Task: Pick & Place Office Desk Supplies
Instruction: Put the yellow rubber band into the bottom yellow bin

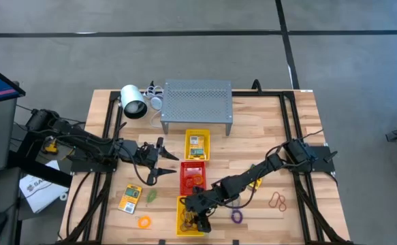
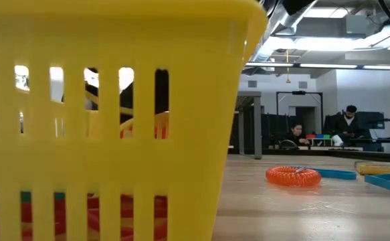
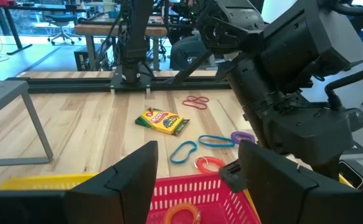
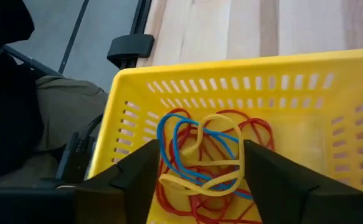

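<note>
On the left of the wooden counter [image 1: 266, 136] we see a yellow-orange printed card packet [image 1: 129, 199], a green clip-like ring [image 1: 152, 196] beside it, and nearer us an orange rubber-band loop [image 1: 144, 222]. We judge the packet light and stiff, best pinched across its short sides, while the loops are limp and thin and need a low pinch on one strand. Our left end effector [image 1: 159, 162] hangs just left of the red slotted plastic tray [image 1: 192, 176], fingers spread wide, holding nothing. Right of it, our right end effector [image 4: 193, 171] sits over the near yellow slotted plastic tray [image 4: 137, 99], fingers apart, above a tangle of red, blue and yellow rubber bands [image 4: 200, 155] lying inside; nothing appears pinched. Farther right, a purple loop [image 1: 237, 216] and brown loops [image 1: 278, 200] lie loose.
</note>
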Robot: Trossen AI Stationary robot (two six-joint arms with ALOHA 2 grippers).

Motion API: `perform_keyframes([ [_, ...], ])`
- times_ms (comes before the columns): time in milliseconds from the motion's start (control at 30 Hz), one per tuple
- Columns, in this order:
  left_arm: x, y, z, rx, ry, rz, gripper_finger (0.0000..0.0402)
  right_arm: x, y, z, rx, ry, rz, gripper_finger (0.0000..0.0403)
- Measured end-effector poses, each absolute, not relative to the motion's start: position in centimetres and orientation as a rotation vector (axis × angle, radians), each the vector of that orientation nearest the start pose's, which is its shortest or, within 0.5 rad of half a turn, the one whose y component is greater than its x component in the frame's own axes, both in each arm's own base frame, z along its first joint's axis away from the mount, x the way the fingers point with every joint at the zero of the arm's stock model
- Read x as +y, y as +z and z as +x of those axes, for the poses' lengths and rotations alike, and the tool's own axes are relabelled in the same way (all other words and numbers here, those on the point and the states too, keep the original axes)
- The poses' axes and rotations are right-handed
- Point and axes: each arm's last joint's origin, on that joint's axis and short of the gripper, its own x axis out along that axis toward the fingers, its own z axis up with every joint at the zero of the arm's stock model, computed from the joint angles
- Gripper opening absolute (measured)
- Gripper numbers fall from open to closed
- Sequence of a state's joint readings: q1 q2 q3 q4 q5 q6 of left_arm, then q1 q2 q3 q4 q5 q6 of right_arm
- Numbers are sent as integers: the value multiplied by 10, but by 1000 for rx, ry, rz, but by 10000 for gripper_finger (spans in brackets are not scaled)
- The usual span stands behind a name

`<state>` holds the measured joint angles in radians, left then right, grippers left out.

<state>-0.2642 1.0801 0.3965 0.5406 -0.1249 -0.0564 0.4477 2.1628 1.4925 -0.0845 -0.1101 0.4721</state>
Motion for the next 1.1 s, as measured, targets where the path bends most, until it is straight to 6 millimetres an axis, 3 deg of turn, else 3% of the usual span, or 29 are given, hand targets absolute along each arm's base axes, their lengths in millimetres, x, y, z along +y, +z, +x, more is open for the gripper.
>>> perform_keyframes([
  [500, -54, 214, 212, 145, -135, -28, 218, 194, 143, 414, 970, 258, 263, 228],
  [867, -54, 214, 212, 146, -135, -28, 218, 193, 173, 410, 887, 252, 222, 228],
  [1100, -54, 214, 212, 146, -135, -28, 218, 195, 171, 404, 923, 211, 169, 228],
])
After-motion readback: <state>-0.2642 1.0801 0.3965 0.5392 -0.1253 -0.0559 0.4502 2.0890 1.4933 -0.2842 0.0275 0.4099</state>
